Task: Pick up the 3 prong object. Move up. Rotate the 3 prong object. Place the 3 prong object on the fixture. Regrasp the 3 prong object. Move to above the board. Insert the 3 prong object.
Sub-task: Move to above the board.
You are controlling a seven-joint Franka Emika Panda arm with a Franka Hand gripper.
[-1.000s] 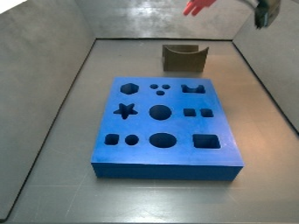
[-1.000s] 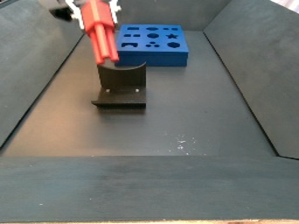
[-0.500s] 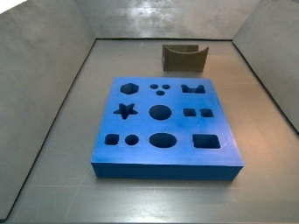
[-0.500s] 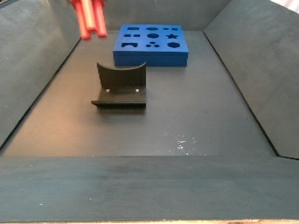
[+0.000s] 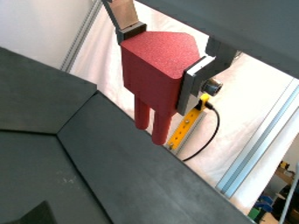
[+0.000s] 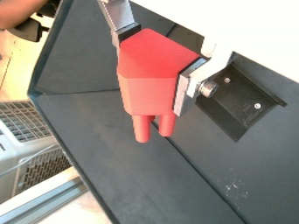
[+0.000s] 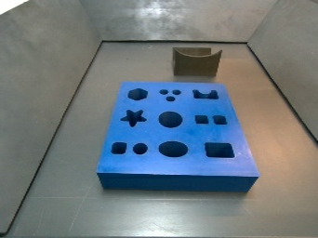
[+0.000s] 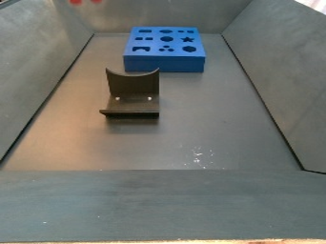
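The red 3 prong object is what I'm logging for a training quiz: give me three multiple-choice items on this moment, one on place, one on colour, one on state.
1. Where is the 3 prong object?
A. On the fixture
B. Between the tool's fingers
C. In the board

2. What colour is the board?
A. Blue
B. Green
C. Yellow

3. What is the fixture's notch holding?
A. The red piece
B. A screw
C. Nothing

Answers:
1 B: both wrist views show the tool clamping it, raised above the floor.
2 A: both side views show it blue.
3 C: the notch is bare in both side views.
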